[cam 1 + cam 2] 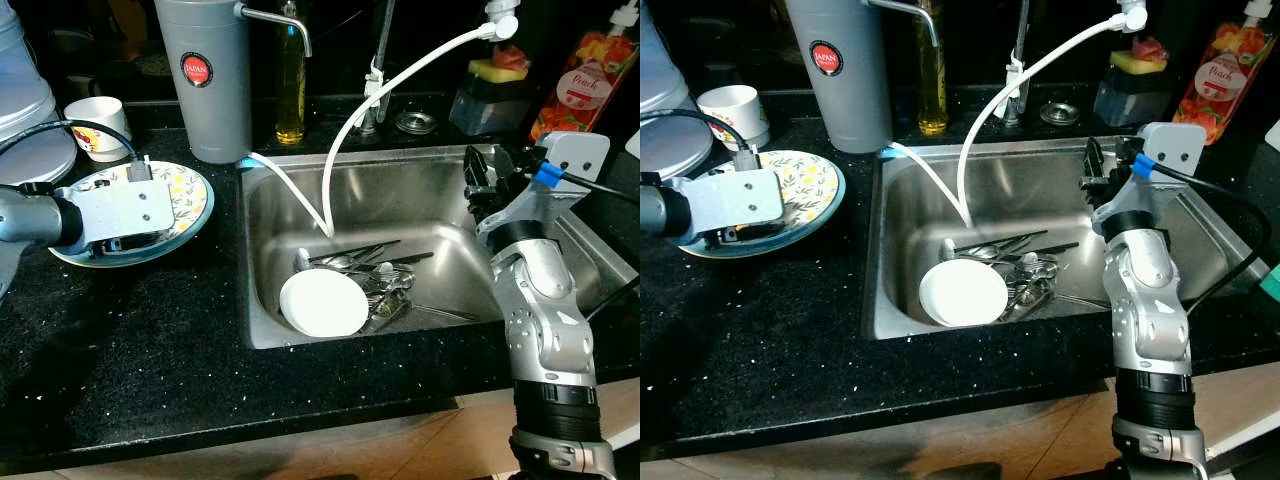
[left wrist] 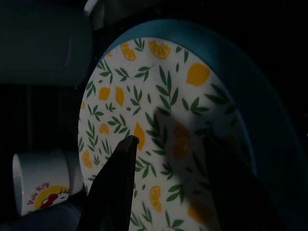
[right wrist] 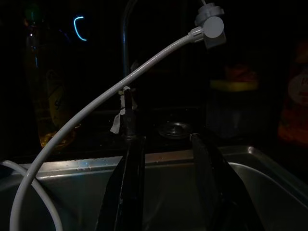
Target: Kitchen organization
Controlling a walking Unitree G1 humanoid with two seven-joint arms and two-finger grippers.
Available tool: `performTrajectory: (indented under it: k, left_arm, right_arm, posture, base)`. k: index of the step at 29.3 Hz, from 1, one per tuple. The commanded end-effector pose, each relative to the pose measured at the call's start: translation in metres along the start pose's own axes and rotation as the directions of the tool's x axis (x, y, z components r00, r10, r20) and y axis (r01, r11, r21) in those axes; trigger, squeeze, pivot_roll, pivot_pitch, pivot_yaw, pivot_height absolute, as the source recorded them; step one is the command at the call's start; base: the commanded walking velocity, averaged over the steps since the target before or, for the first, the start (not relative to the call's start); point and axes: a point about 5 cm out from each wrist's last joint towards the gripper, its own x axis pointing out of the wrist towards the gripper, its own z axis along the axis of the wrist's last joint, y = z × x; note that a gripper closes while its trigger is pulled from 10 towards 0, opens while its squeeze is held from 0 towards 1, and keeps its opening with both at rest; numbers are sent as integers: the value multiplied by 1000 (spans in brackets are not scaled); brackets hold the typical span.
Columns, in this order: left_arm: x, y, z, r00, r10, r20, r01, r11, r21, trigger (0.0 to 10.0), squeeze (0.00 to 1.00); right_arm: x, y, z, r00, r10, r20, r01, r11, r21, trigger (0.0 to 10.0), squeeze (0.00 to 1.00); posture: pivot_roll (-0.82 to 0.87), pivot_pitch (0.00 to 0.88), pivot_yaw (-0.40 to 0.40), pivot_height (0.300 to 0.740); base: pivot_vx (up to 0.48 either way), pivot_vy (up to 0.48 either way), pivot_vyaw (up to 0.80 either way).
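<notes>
A lemon-patterned plate with a teal rim (image 1: 190,195) lies on the black counter left of the sink. My left gripper (image 2: 168,139) hovers just over it, open, its two fingers spread above the plate's face and casting shadows on it. My right gripper (image 1: 480,175) is over the right side of the steel sink (image 1: 400,190), open with nothing between its fingers, which point toward the back wall and tap. In the sink lie a white bowl (image 1: 323,302), tipped on its side, and several pieces of cutlery (image 1: 385,275).
A tall grey water canister (image 1: 205,75) stands behind the plate, with a white mug (image 1: 97,125) to its left. A white hose (image 1: 400,70) arcs into the sink. An oil bottle (image 1: 290,85), sponge holder (image 1: 490,90) and peach soap bottle (image 1: 585,80) line the back.
</notes>
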Motion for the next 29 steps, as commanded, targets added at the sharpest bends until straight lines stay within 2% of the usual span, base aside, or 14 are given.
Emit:
performTrajectory:
  k: [1, 4, 6, 8, 10, 12, 15, 18, 21, 25, 29]
  left_arm:
    - [-4, -4, -10, 996, -64, -67, 66, 998, 23, 10000, 0]
    - [-16, 9, -7, 998, -26, -57, 29, 999, 44, 10000, 0]
    - [-21, 12, -7, 998, -23, -55, 26, 998, 53, 10000, 0]
    - [-32, 11, -2, 998, -60, -18, 61, 996, 69, 10000, 0]
    - [-36, 7, 0, 996, -93, -8, 94, 992, 88, 10000, 0]
    - [-37, 4, -1, 994, -108, -13, 109, 989, 95, 10000, 0]
    - [-37, -13, -9, 979, -195, -54, 200, 973, 117, 10000, 0]
    - [-38, -19, -9, 970, -239, -50, 243, 961, 130, 10000, 0]
    - [-38, -21, -6, 967, -252, -37, 255, 958, 133, 10000, 0]
    - [-31, -24, -13, 963, -253, -92, 265, 950, 162, 10000, 0]
    - [-23, -31, -15, 958, -267, -100, 281, 945, 167, 10000, 0]
  right_arm:
    - [-2, -3, -1, 1000, -14, 1, 14, 1000, 4, 10000, 125]
    - [-3, -2, -1, 1000, -16, 0, 16, 1000, 5, 10000, 129]
    - [-3, -2, -1, 1000, -16, 0, 16, 1000, 5, 10000, 129]
    - [-3, -2, -1, 1000, -15, -2, 15, 1000, 6, 10000, 125]
    - [-3, -2, -1, 1000, -13, -3, 13, 1000, 9, 10000, 125]
    - [-3, -1, -2, 1000, -12, -4, 12, 1000, 10, 10000, 125]
    - [-1, 4, -4, 1000, 6, -10, -6, 1000, 22, 10000, 129]
    - [-1, 5, -4, 1000, 13, -12, -13, 1000, 25, 10000, 125]
    - [0, 6, -4, 1000, 16, -13, -15, 1000, 26, 10000, 125]
    - [2, 9, -5, 1000, 23, -12, -23, 999, 32, 10000, 129]
    - [2, 9, -5, 1000, 22, -9, -22, 999, 32, 10000, 129]
  posture:
    - [-3, 60, 10, 740]
    - [-2, 64, 8, 740]
    - [-2, 64, 8, 740]
    - [14, 72, 3, 740]
    - [14, 72, 3, 740]
    - [14, 72, 3, 740]
    - [28, 81, -7, 740]
    - [39, 88, -15, 740]
    - [39, 88, -15, 740]
    - [43, 80, -13, 740]
    - [34, 74, -11, 740]
  base:
    - [0, 0, 0]
    - [0, 0, 0]
    - [0, 0, 0]
    - [0, 0, 0]
    - [0, 0, 0]
    - [0, 0, 0]
    - [0, 0, 0]
    - [0, 0, 0]
    - [0, 0, 0]
    - [0, 0, 0]
    - [0, 0, 0]
